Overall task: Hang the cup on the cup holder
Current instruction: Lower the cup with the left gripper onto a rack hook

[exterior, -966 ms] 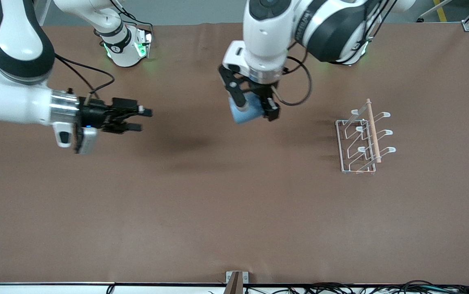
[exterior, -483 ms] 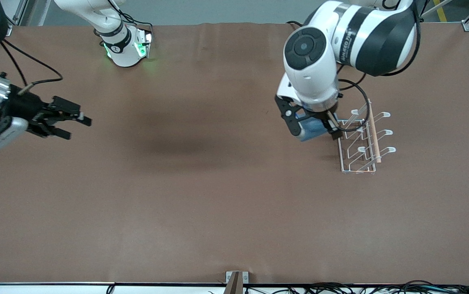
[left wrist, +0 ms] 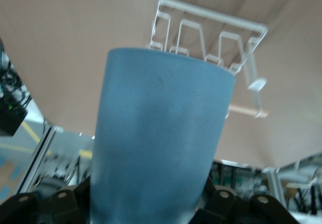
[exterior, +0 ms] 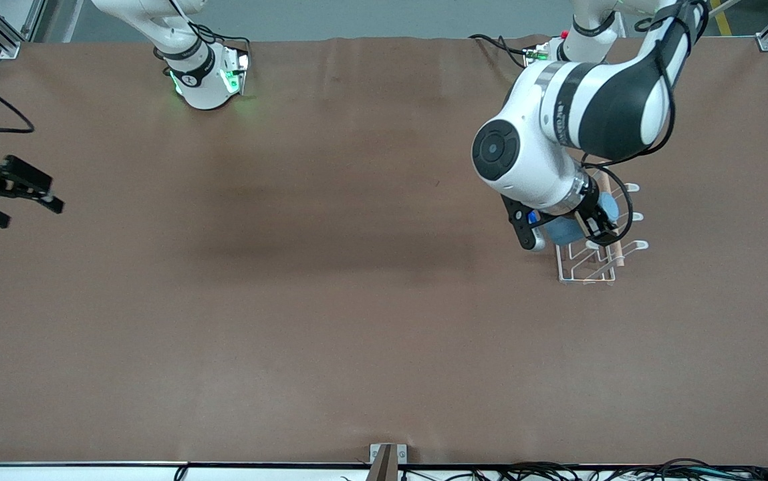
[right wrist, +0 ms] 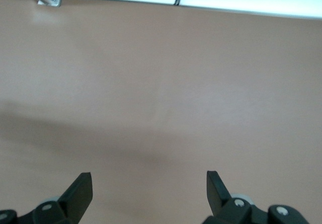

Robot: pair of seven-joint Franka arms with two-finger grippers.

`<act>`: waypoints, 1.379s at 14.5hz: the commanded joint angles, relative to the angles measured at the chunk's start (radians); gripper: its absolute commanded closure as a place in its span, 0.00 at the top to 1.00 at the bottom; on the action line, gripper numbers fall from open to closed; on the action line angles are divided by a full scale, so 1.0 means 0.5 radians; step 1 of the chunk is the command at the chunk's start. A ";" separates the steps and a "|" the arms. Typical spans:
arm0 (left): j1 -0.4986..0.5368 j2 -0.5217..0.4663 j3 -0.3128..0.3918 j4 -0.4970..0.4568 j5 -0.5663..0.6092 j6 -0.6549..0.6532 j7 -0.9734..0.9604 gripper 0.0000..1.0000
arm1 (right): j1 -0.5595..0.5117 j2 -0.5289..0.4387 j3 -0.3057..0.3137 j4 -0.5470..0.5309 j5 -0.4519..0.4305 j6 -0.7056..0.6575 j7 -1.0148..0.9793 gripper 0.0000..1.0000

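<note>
The light-blue cup (exterior: 565, 230) is held in my left gripper (exterior: 561, 234), tilted on its side over the white wire cup holder (exterior: 587, 267), at the row of pegs toward the right arm's end. In the left wrist view the cup (left wrist: 161, 133) fills the middle, with the cup holder (left wrist: 211, 27) and its wooden rod (left wrist: 246, 110) past its rim. Whether the cup touches a peg is hidden by the arm. My right gripper (exterior: 23, 197) is open and empty over the table's edge at the right arm's end; its fingertips (right wrist: 80, 183) show over bare table.
The right arm's base (exterior: 206, 77) with green lights stands at the table's edge farthest from the front camera. A small metal bracket (exterior: 387, 455) and cables lie at the nearest edge. The brown table (exterior: 330, 300) lies bare between the arms.
My left gripper has carried the cup from over the table's middle to over the cup holder and tilted it. My right gripper has drawn back toward the right arm's end of the table.
</note>
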State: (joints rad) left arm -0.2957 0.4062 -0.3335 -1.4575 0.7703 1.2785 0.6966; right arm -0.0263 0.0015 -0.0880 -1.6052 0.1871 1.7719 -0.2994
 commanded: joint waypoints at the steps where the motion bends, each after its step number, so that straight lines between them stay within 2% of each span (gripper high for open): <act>1: -0.010 0.028 -0.008 -0.128 0.241 -0.029 0.043 0.41 | -0.095 0.019 0.123 0.173 -0.104 -0.177 0.065 1.00; 3: -0.004 0.047 -0.008 -0.247 0.416 -0.032 0.030 0.41 | -0.070 0.000 0.136 0.182 -0.251 -0.343 0.290 1.00; 5: 0.009 0.053 -0.008 -0.331 0.530 -0.032 0.027 0.42 | -0.040 -0.097 0.136 0.158 -0.343 -0.484 0.451 1.00; 10: 0.048 0.178 -0.008 -0.386 0.634 -0.112 0.012 0.44 | -0.006 -0.349 0.112 -0.121 -0.362 -0.458 0.458 1.00; 14: 0.036 0.240 -0.008 -0.383 0.656 -0.152 0.009 0.44 | 0.071 -0.337 0.072 -0.070 -0.390 -0.448 0.458 1.00; 17: 0.033 0.289 -0.008 -0.374 0.684 -0.152 -0.031 0.44 | 0.129 -0.236 0.004 0.063 -0.393 -0.479 0.482 1.00; 20: 0.021 0.335 -0.011 -0.374 0.684 -0.152 -0.144 0.44 | 0.123 -0.144 0.004 0.173 -0.393 -0.497 0.476 1.00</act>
State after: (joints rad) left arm -0.2761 0.5549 -0.3345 -1.6526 1.0855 1.2232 0.6528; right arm 0.0189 -0.1199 -0.0728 -1.5843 0.0126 1.5400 -0.0778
